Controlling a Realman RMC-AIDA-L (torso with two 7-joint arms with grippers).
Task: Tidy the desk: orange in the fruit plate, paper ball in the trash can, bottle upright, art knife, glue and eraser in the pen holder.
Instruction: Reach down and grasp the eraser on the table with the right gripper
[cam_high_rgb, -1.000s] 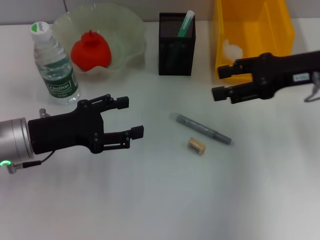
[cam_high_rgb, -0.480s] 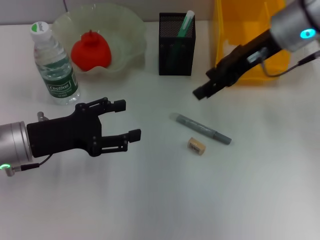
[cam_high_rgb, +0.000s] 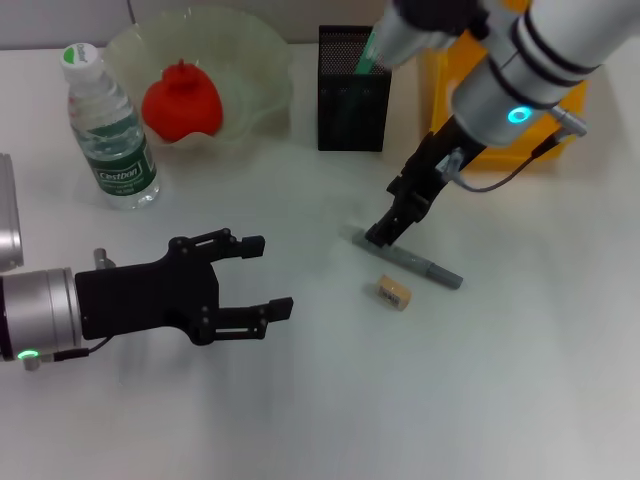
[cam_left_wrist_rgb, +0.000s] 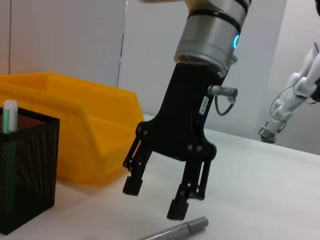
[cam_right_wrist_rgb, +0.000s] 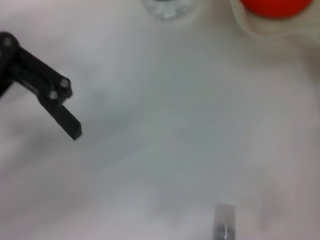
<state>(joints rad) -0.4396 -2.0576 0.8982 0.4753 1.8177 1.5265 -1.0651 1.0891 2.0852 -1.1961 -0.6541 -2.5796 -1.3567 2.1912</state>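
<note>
The grey glue lies on the desk with the tan eraser just in front of it. My right gripper is open and points down over the glue's left end; the left wrist view shows it just above the glue. My left gripper is open and empty at the front left. The orange sits in the fruit plate. The bottle stands upright. The art knife stands in the pen holder. My right arm largely hides the trash can; the paper ball is hidden.
The pen holder and trash can stand side by side at the back, close behind my right arm. The right wrist view shows the glue's end and a left fingertip over bare white desk.
My right arm has swung from in front of the trash can down and left to above the glue's left end. My left gripper has drifted slightly toward the front.
</note>
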